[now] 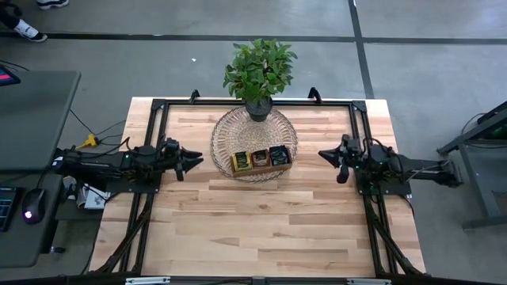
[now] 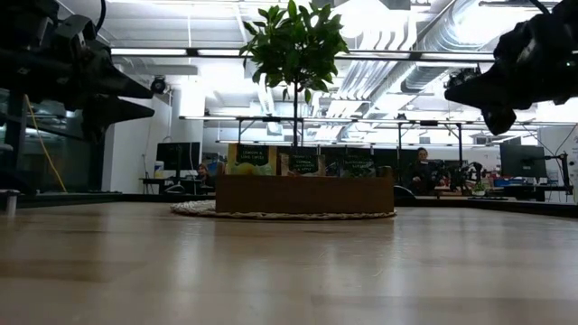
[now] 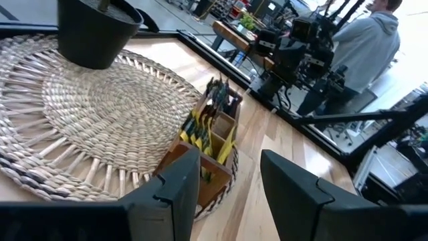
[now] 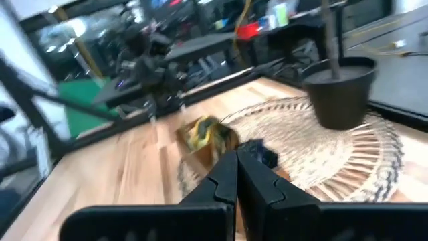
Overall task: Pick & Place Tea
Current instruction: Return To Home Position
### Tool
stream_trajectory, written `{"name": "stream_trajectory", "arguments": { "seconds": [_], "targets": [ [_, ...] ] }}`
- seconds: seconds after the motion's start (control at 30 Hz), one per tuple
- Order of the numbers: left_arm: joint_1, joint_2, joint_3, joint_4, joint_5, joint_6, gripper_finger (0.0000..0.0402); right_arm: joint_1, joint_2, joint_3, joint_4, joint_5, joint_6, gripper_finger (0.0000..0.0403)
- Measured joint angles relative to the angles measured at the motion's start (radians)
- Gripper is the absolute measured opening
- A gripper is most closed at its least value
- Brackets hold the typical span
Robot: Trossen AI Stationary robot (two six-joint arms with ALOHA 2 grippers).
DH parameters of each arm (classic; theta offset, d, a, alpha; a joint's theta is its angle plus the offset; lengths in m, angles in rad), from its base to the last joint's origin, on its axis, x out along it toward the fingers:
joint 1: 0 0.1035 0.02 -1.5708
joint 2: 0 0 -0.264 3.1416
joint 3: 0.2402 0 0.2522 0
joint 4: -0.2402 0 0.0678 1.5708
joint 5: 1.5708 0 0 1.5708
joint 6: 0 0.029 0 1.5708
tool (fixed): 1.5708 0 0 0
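The tea sachets [image 1: 260, 158] stand upright in a brown wooden tray [image 1: 279, 167] on a round woven mat [image 1: 238, 127]: yellow-green ones at the left, dark ones in the middle and right compartments. In the low view the sachets [image 2: 302, 162] stick up above the tray wall. My left gripper [image 1: 196, 161] hovers open, left of the tray; in its wrist view the gripper [image 3: 231, 181] points at the tray's end. My right gripper [image 1: 323, 154] hovers shut, right of the tray, fingers closed together in its wrist view [image 4: 236, 175].
A potted plant [image 1: 258, 75] stands on the mat's far part, behind the tray. A black frame [image 1: 158, 107] runs along the table's edges. Bare wood lies toward the near edge. A person [image 3: 371, 47] stands in the room beyond the table.
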Motion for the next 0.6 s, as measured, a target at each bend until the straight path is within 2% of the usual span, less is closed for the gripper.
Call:
{"name": "stream_trajectory", "arguments": {
  "seconds": [0.13,0.6],
  "targets": [
    [0.000,0.000,-0.001,0.012,0.014,0.014,0.0156,0.000,0.028,0.000,-0.003,-0.030,-0.047,0.0000],
    [0.000,0.000,-0.002,0.019,-0.014,0.288,0.0156,0.000,0.070,-0.001,-0.004,-0.032,-0.036,0.0010]
  ]
}}
